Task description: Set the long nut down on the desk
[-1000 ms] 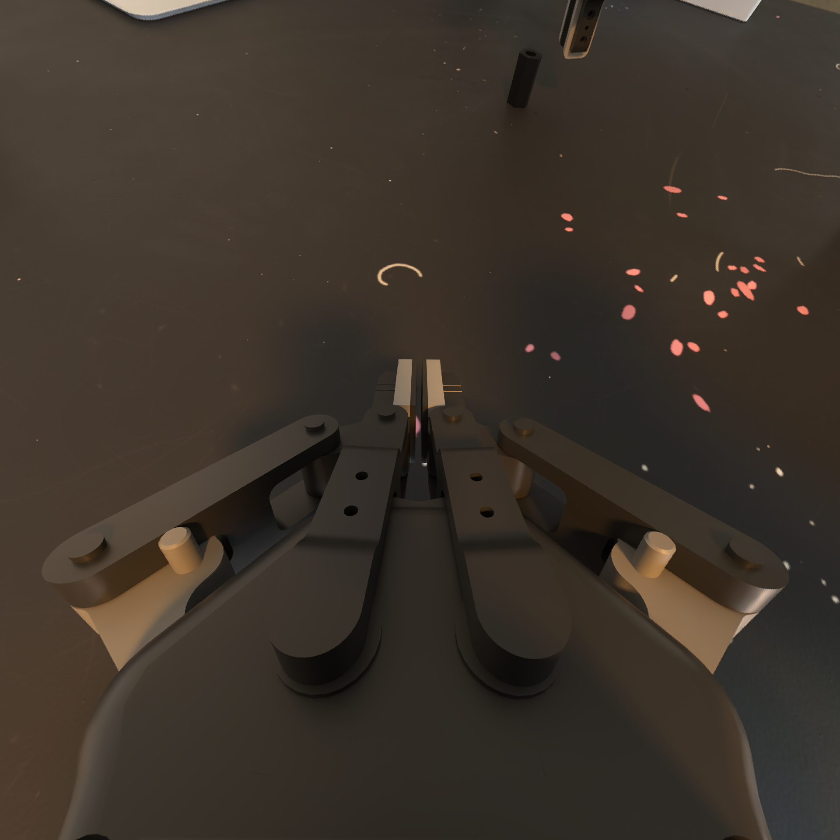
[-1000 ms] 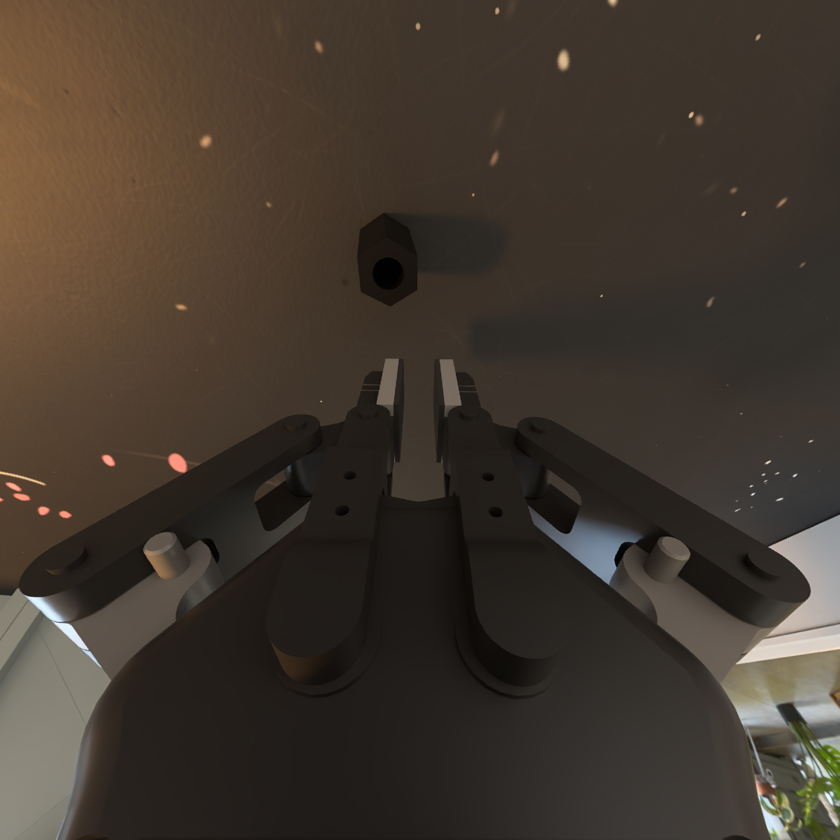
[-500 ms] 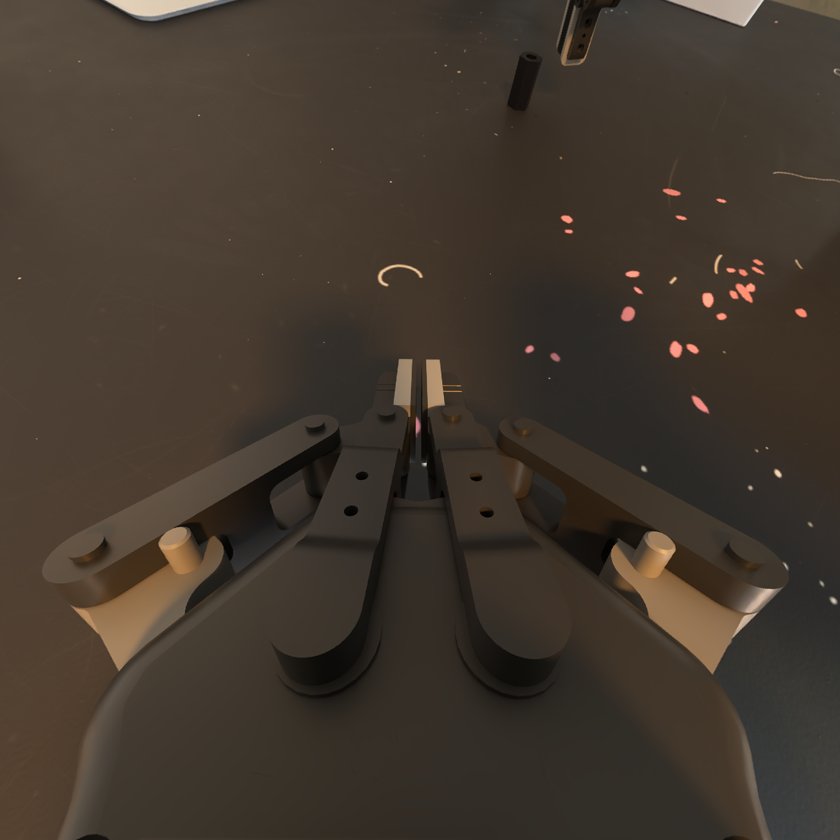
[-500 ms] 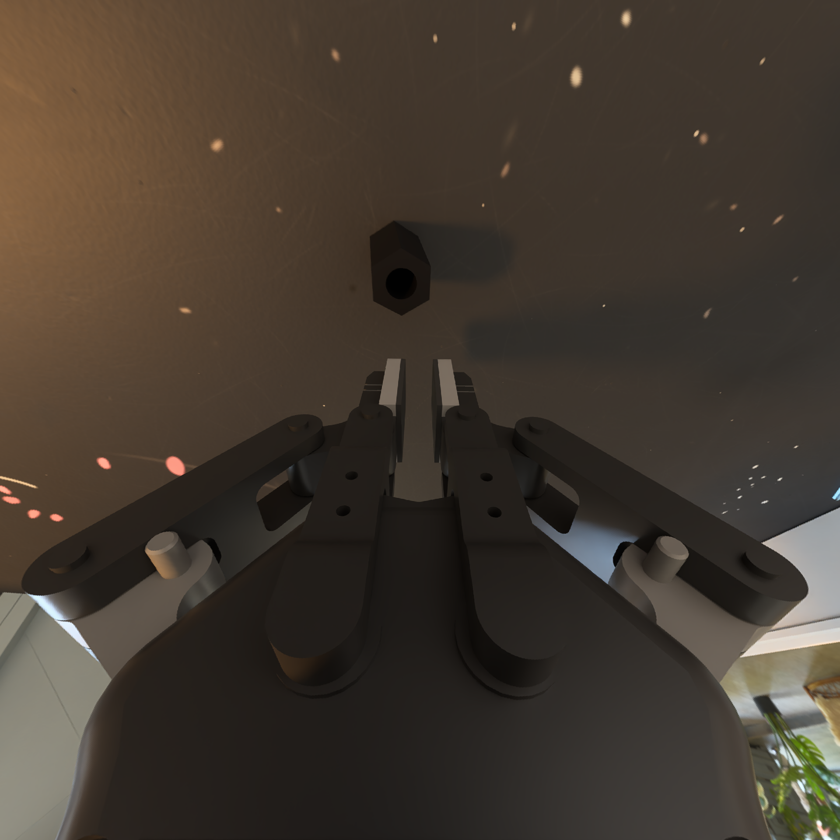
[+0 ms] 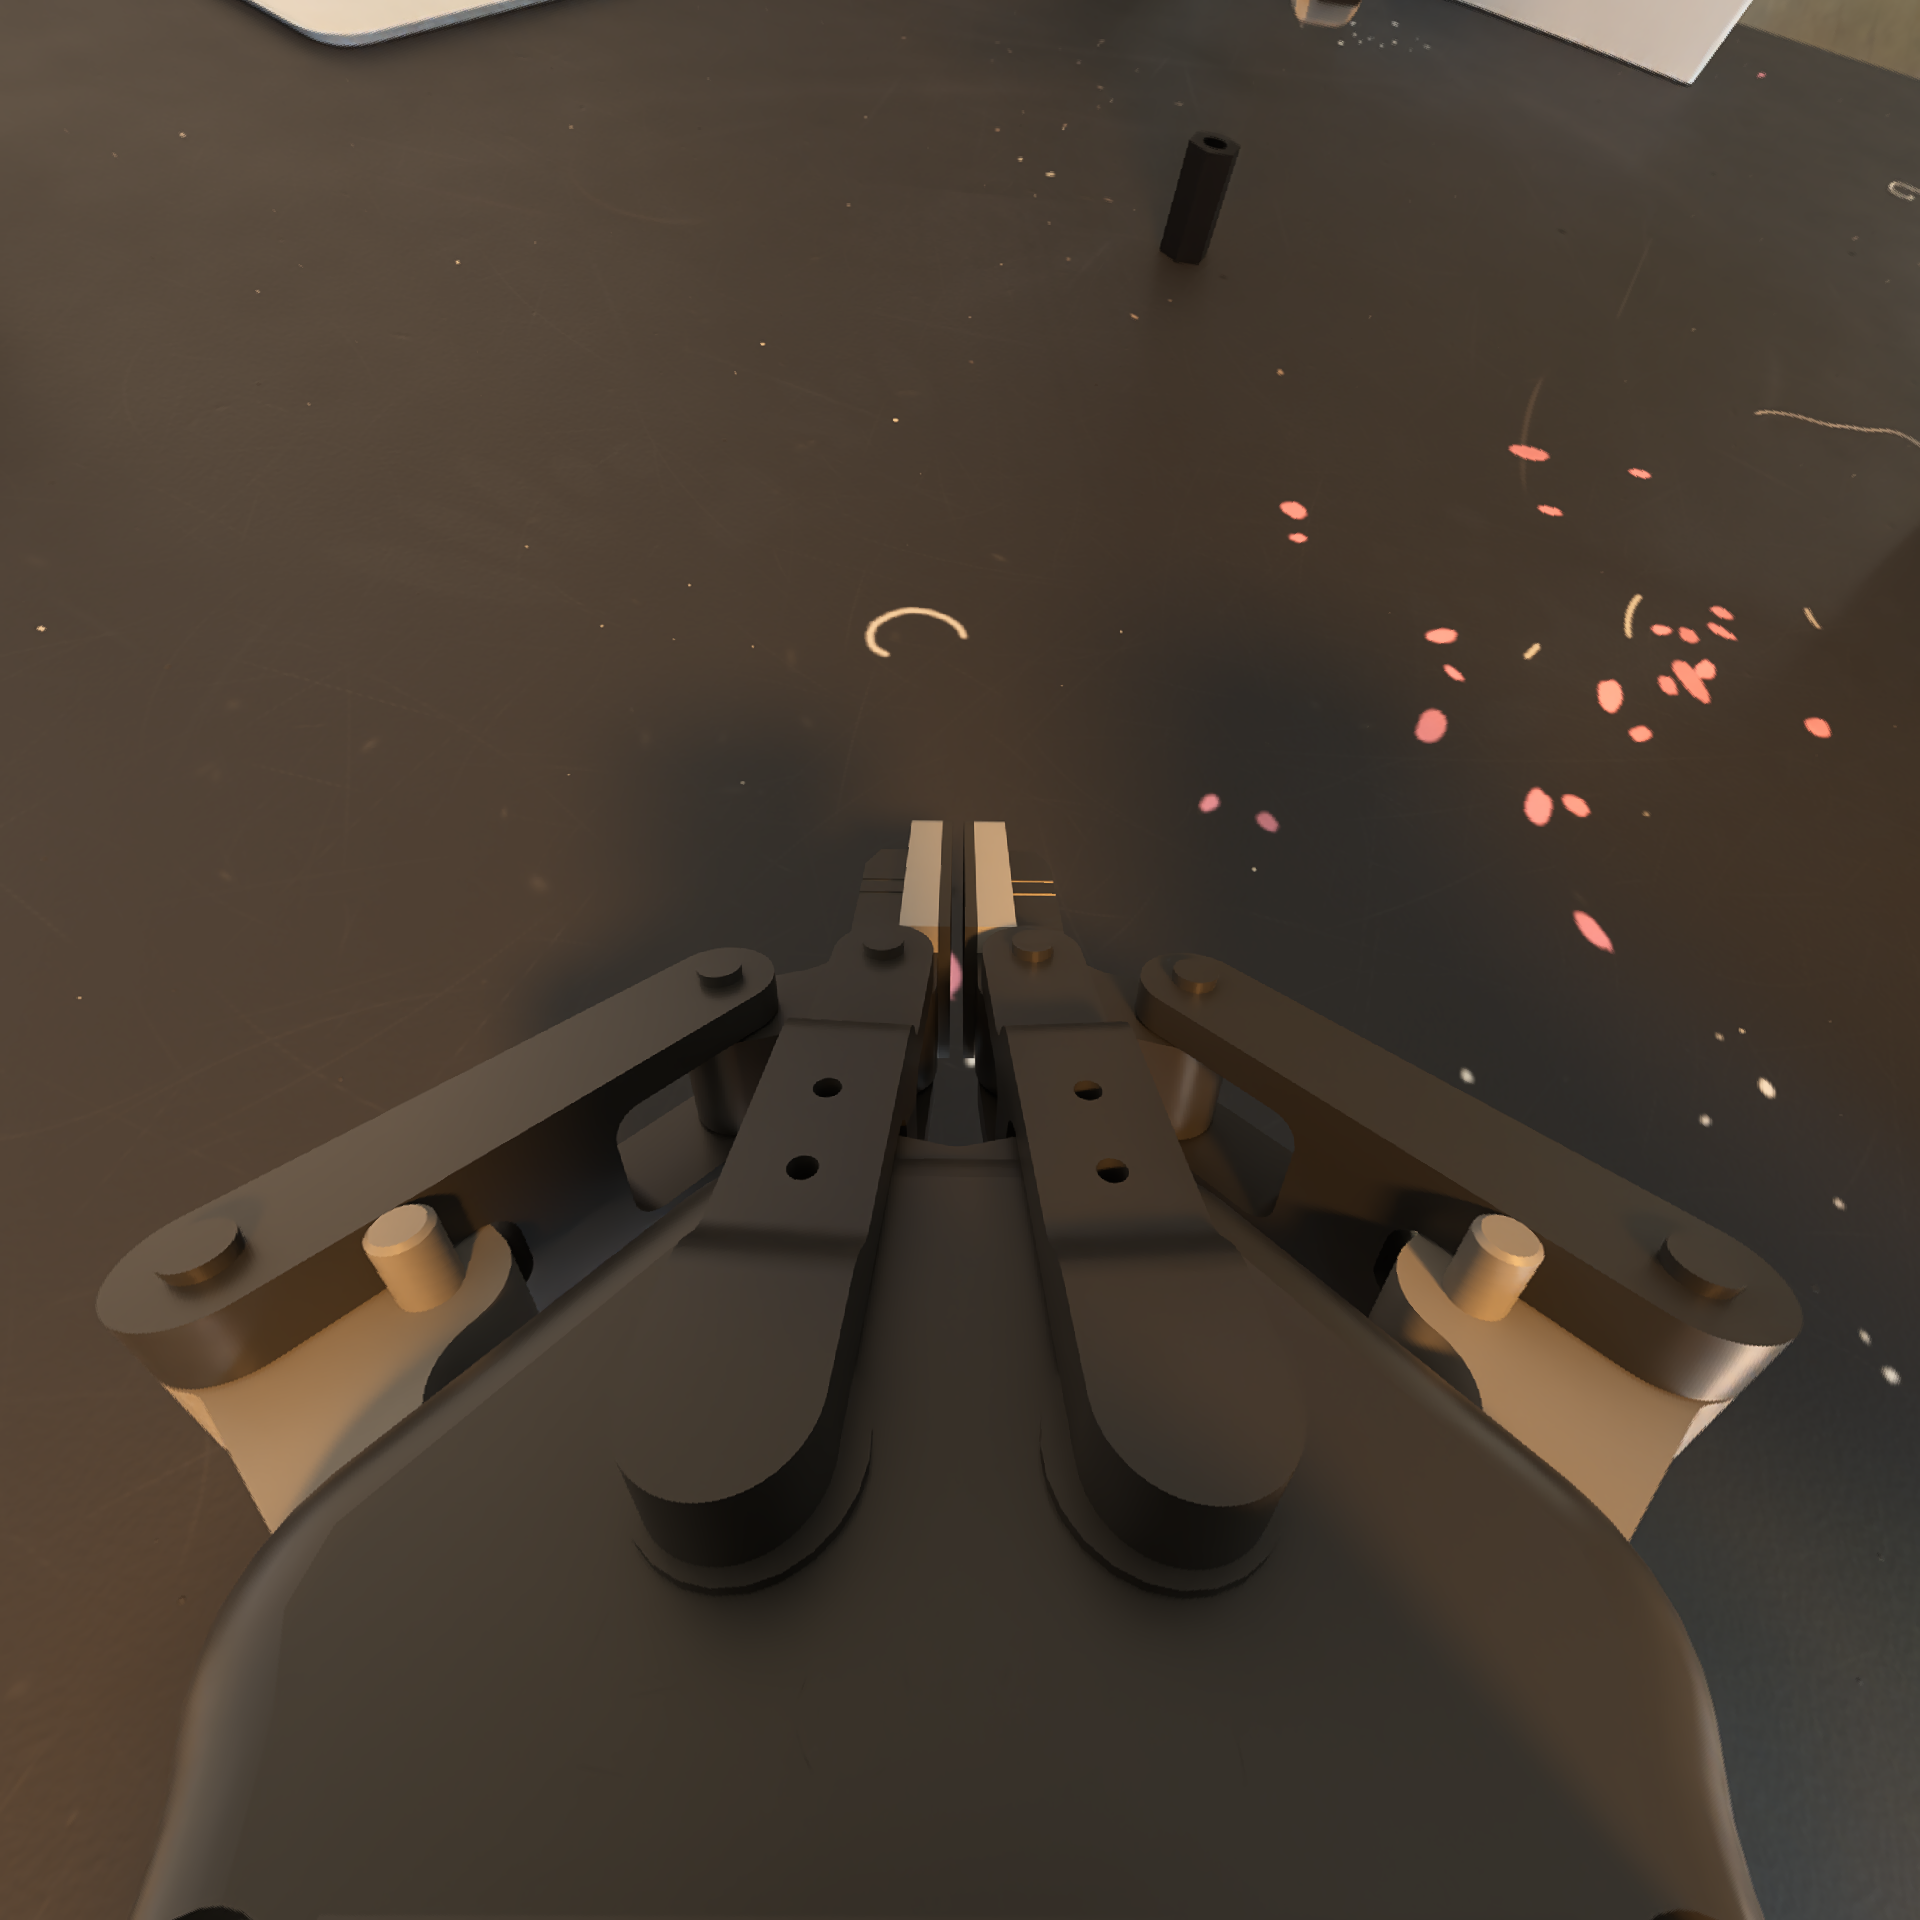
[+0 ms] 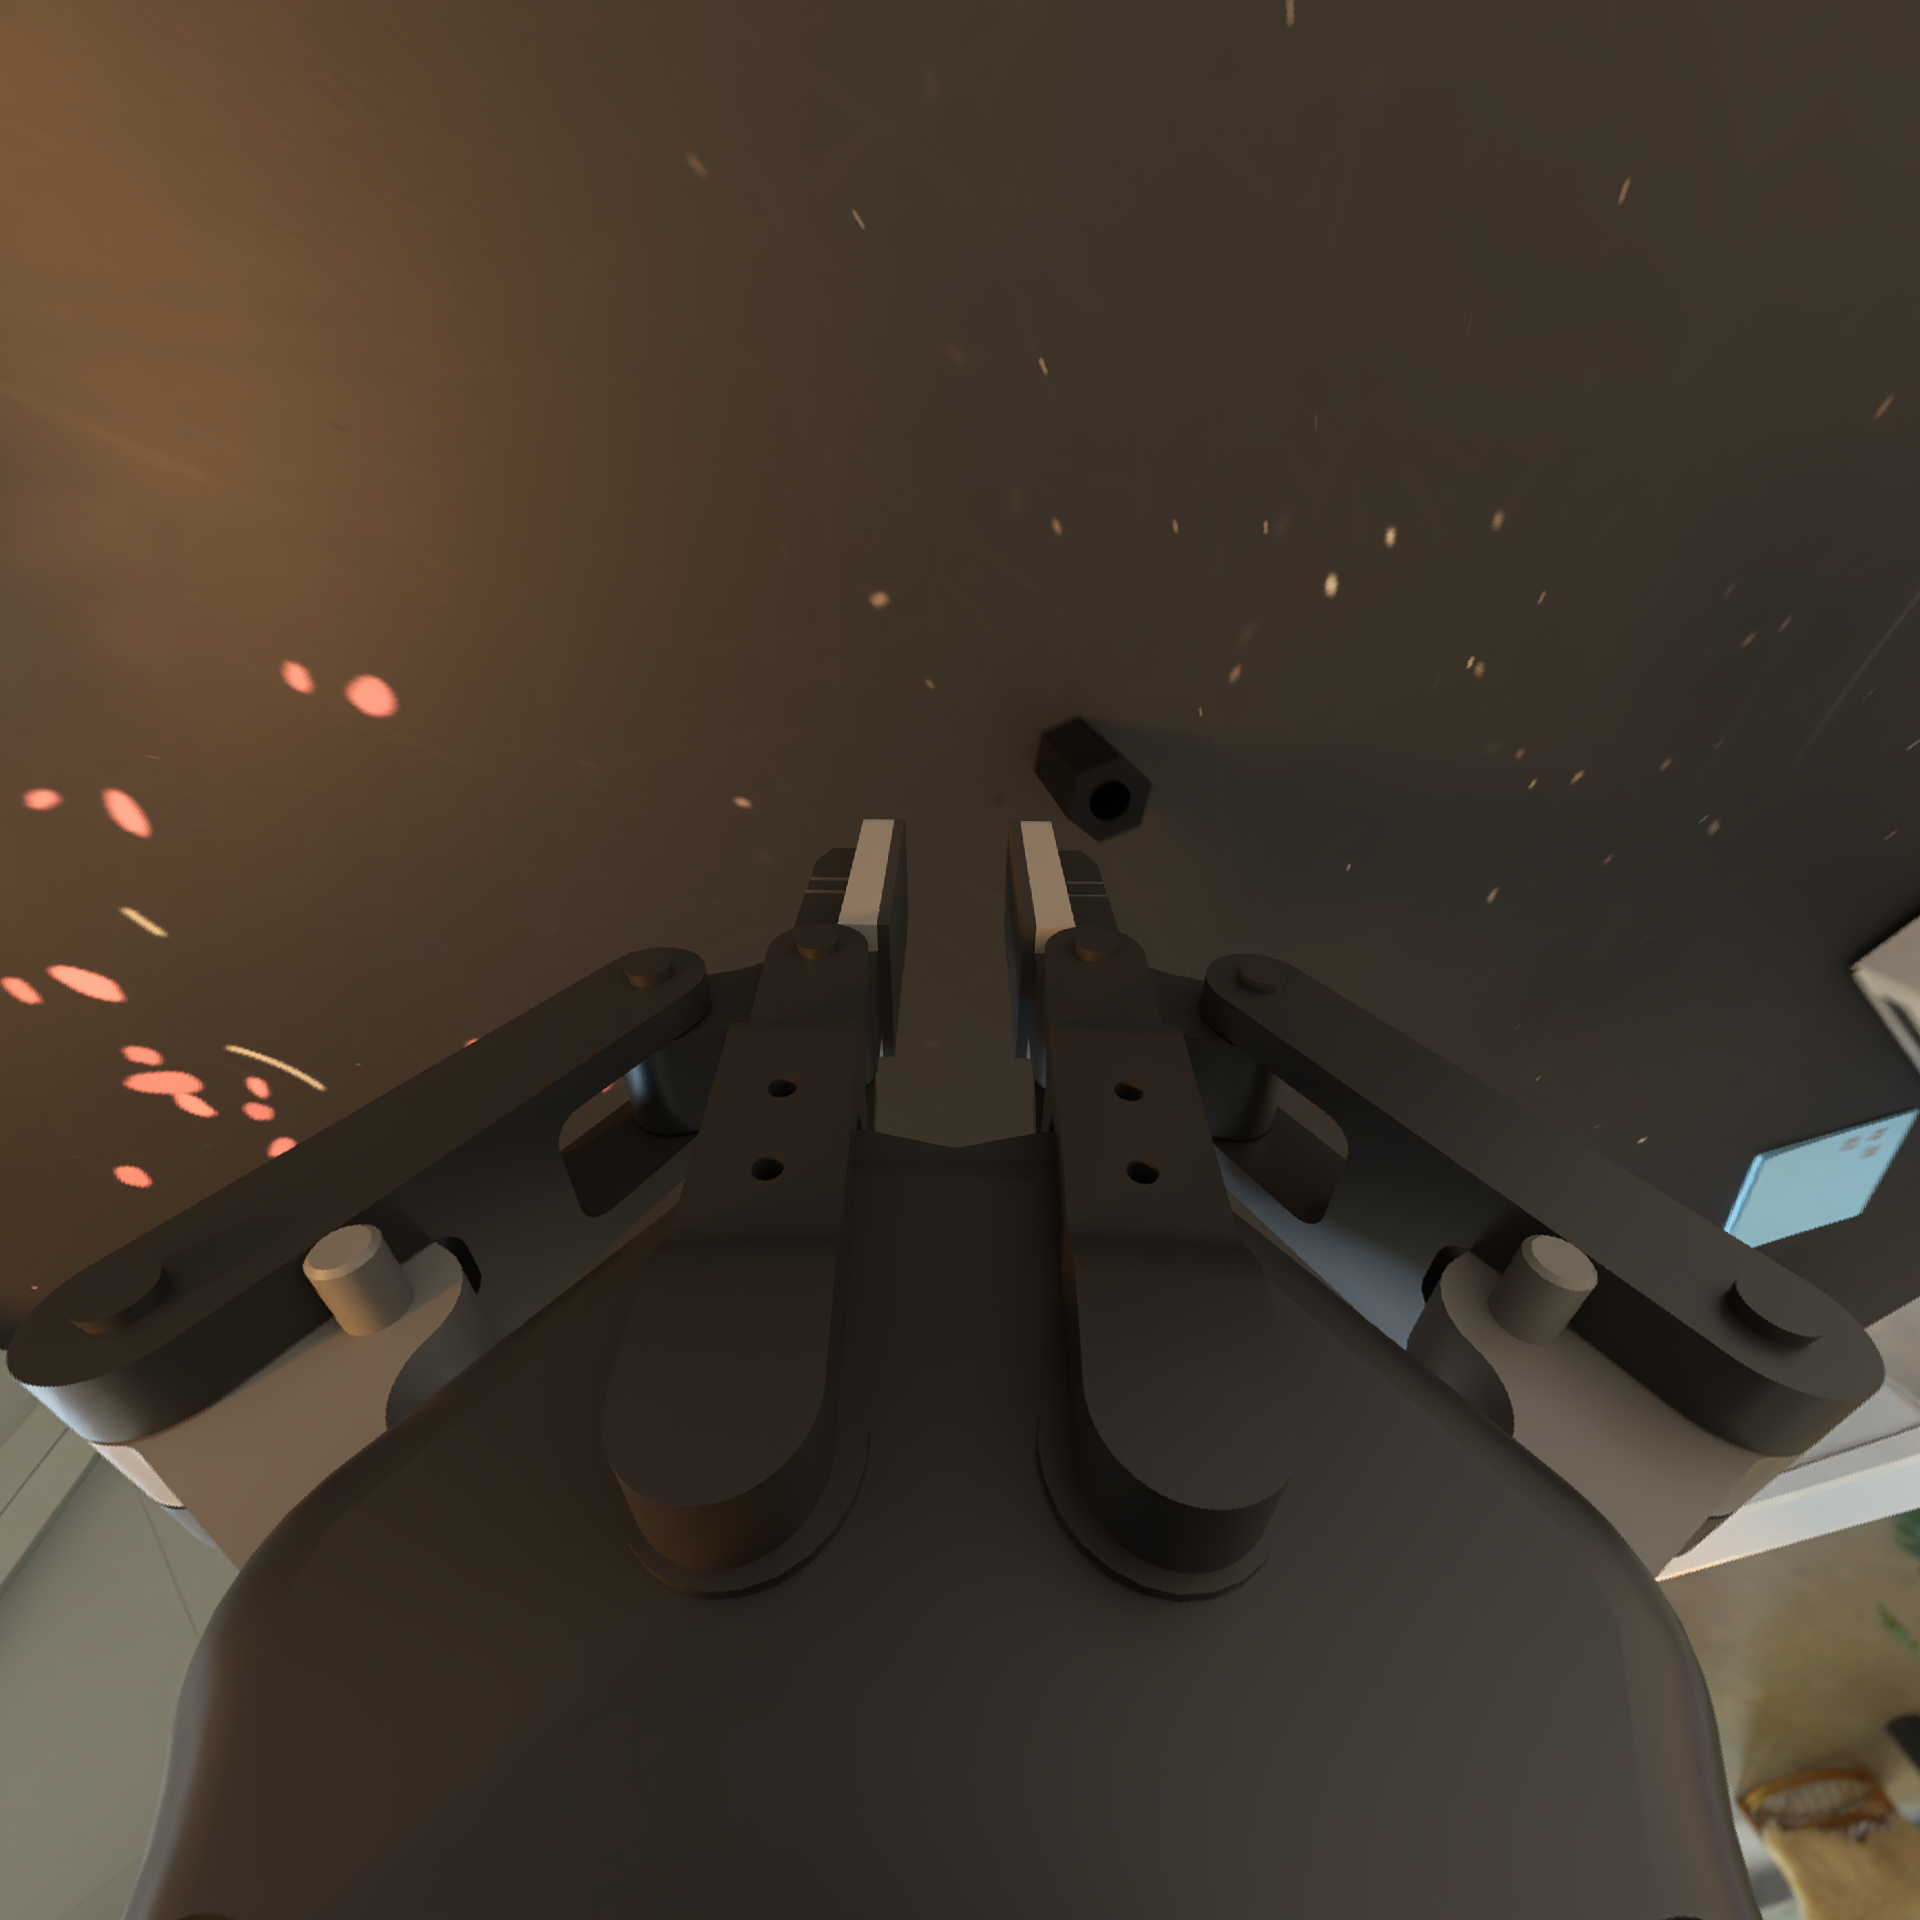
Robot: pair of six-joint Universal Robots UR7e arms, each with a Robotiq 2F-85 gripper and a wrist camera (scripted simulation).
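Note:
The long nut [image 5: 1200,197] is a black hexagonal sleeve that stands upright on the dark desk [image 5: 520,416], far ahead in the left wrist view. In the right wrist view the long nut [image 6: 1093,792] is seen from above, just beyond and to the right of my right gripper [image 6: 961,862]. That gripper is open and empty, clear of the nut, and high above the desk. My left gripper [image 5: 958,862] is shut, with its pads almost touching, low over the desk. Only a tip of the right gripper [image 5: 1325,8] shows at the top edge of the left wrist view.
Pink paint specks [image 5: 1610,696] and pale flecks mark the desk. White flat objects lie at the far left [image 5: 416,10] and far right [image 5: 1621,31]. In the right wrist view a white box [image 6: 1891,997] and a light blue card [image 6: 1808,1184] sit at the desk's right edge.
My right gripper has risen and drawn away from the standing nut, and its jaws are a little wider apart. It has nearly left the left wrist view. The left gripper has not moved.

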